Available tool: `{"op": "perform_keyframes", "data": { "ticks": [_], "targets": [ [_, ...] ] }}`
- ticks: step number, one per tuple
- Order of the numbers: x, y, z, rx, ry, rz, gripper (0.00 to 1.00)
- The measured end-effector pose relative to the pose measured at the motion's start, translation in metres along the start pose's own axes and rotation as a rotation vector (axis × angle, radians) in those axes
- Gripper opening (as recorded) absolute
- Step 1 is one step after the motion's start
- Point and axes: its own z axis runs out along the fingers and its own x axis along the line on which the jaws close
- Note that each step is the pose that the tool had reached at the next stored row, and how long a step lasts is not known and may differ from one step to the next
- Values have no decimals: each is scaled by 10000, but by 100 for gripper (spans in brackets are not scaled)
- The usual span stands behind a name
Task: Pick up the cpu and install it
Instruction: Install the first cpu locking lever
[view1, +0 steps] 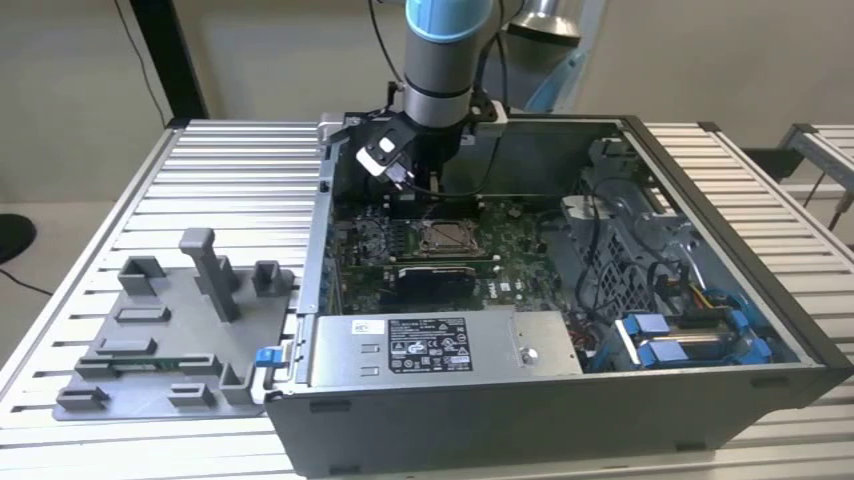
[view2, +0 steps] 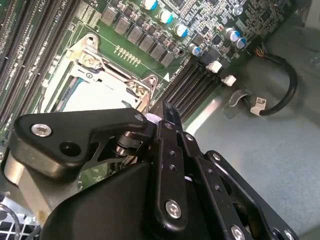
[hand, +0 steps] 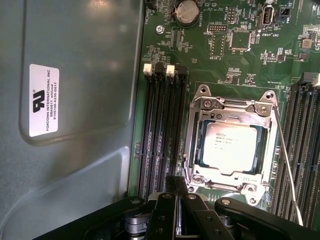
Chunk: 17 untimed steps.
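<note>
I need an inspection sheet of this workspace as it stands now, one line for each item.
Surface: slatted aluminium table carrying an open dark grey computer case.
Job's things: silvery square cpu lying in the metal socket frame on the green motherboard.
Clutter: grey plastic tray with blocks on the table.
Grippers: black tool shut, over the motherboard near the socket.
Cables: black looped cable inside the case.
Surroundings: beige wall behind the table.

Printed sticker (hand: 44, 100) on case wall (hand: 90, 165), tag (view2: 260, 102) on cable (view2: 294, 82), print on cpu (hand: 231, 147)
</note>
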Motion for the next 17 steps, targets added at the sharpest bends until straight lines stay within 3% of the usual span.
{"op": "perform_keyframes", "data": {
  "ticks": [17],
  "targets": [
    [-11,51,-2,3,-28,2,0]
  ]
}}
